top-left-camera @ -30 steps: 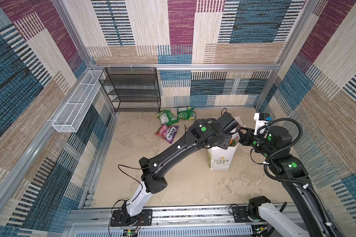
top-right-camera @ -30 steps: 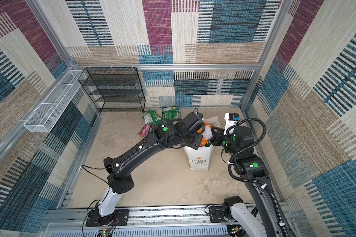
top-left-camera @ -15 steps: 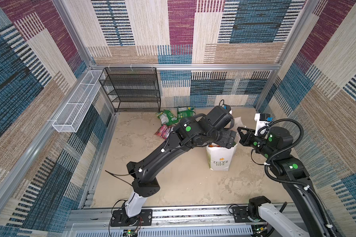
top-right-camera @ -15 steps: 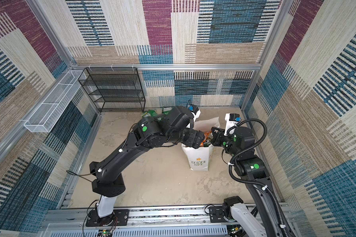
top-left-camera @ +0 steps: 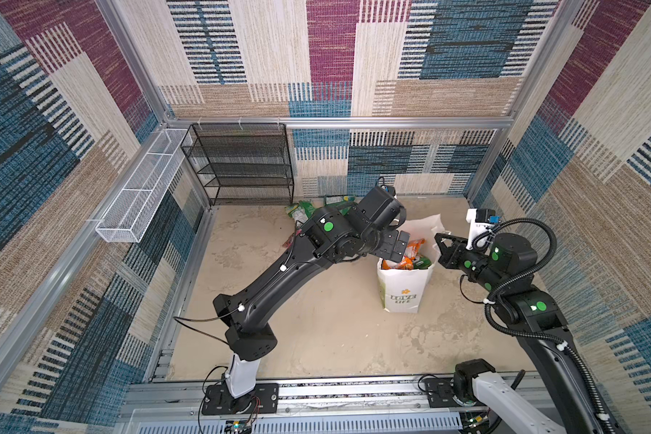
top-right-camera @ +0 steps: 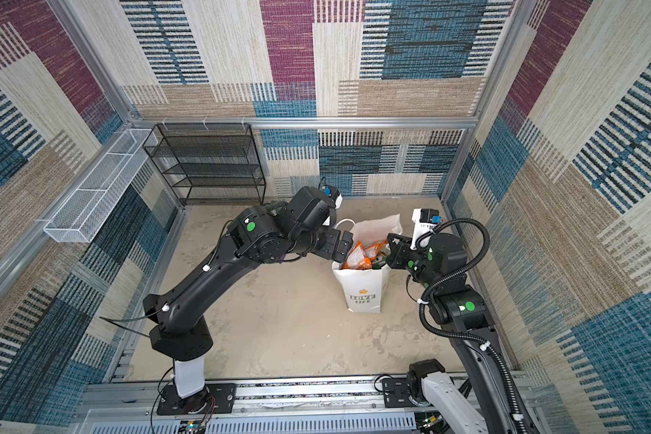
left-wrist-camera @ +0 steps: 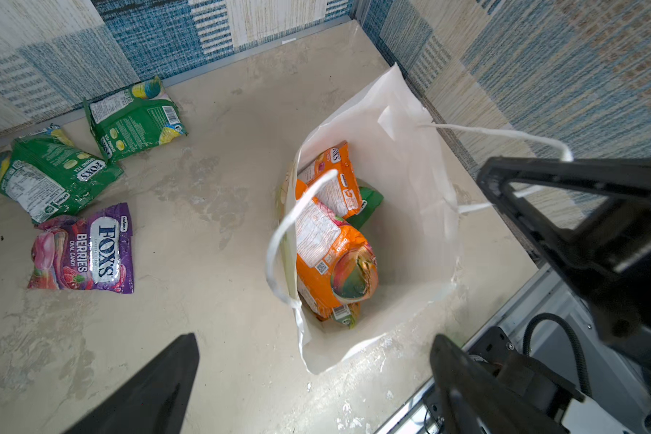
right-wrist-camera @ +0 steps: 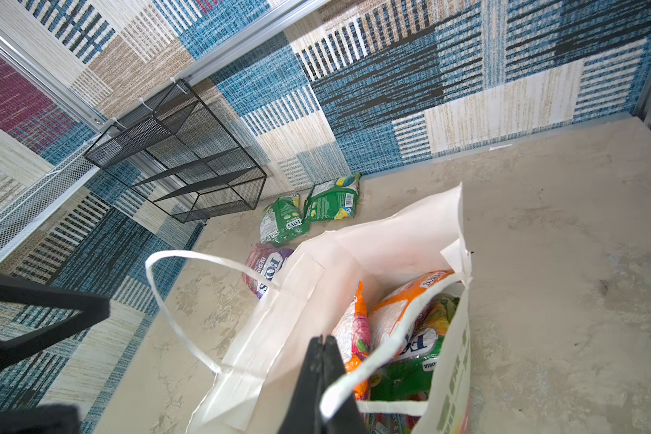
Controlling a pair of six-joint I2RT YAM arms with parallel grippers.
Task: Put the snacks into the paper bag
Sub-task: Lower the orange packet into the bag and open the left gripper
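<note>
The white paper bag (top-left-camera: 403, 289) (top-right-camera: 361, 289) stands upright with its mouth open. Orange snacks (left-wrist-camera: 331, 255) (right-wrist-camera: 403, 300) and a green one (right-wrist-camera: 403, 375) lie inside it. Two green packets (left-wrist-camera: 136, 116) (left-wrist-camera: 49, 176) and a pink-purple berries packet (left-wrist-camera: 83, 250) lie on the floor by the back wall. My left gripper (top-left-camera: 395, 246) (top-right-camera: 341, 246) (left-wrist-camera: 312, 360) hangs open and holds nothing above the bag's left rim. My right gripper (top-left-camera: 438, 238) (top-right-camera: 389, 240) (right-wrist-camera: 322, 345) is shut on the bag's cord handle (right-wrist-camera: 376, 349) at the right rim.
A black wire shelf rack (top-left-camera: 241, 165) stands at the back left. A white wire basket (top-left-camera: 143, 188) hangs on the left wall. Patterned walls close in all sides, and a metal rail (top-left-camera: 316, 394) runs along the front.
My left gripper has opened wide above the bag's mouth, and its arm has swung its elbow to the left. The right arm and the bag have stayed put.
</note>
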